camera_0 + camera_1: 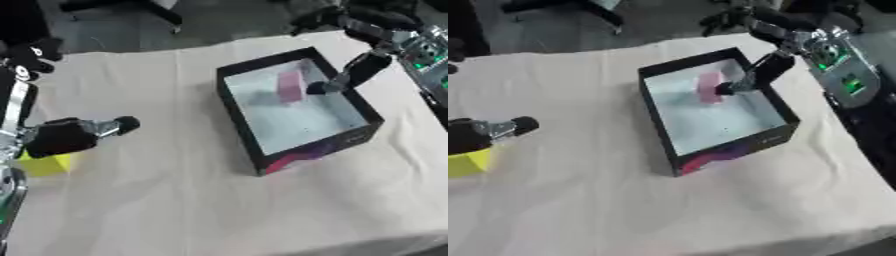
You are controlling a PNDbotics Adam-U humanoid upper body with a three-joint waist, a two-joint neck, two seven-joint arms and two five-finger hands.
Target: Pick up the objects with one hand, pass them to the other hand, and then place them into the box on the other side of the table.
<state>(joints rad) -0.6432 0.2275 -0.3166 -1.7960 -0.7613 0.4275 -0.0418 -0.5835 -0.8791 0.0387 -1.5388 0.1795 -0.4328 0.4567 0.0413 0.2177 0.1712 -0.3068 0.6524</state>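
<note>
The right hand (346, 75) hangs over the box (262, 150), fingers straight, beside the pink block (290, 86); lift clear of the wall. The left hand (74, 135) is open and empty above the yellow block (45, 165); close round its sides squarely.

yellow block (48, 164): top hidden under left hand (66, 136) | pink block (290, 86): blurred, contact with right hand (354, 72) fingertips unclear

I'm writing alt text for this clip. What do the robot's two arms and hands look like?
Both hands are black with silver metal joints. The right hand hangs from a grey forearm panel bearing green lights. The left hand has dark, rounded fingertips; its arm shows silver struts along the view's left edge.
</note>
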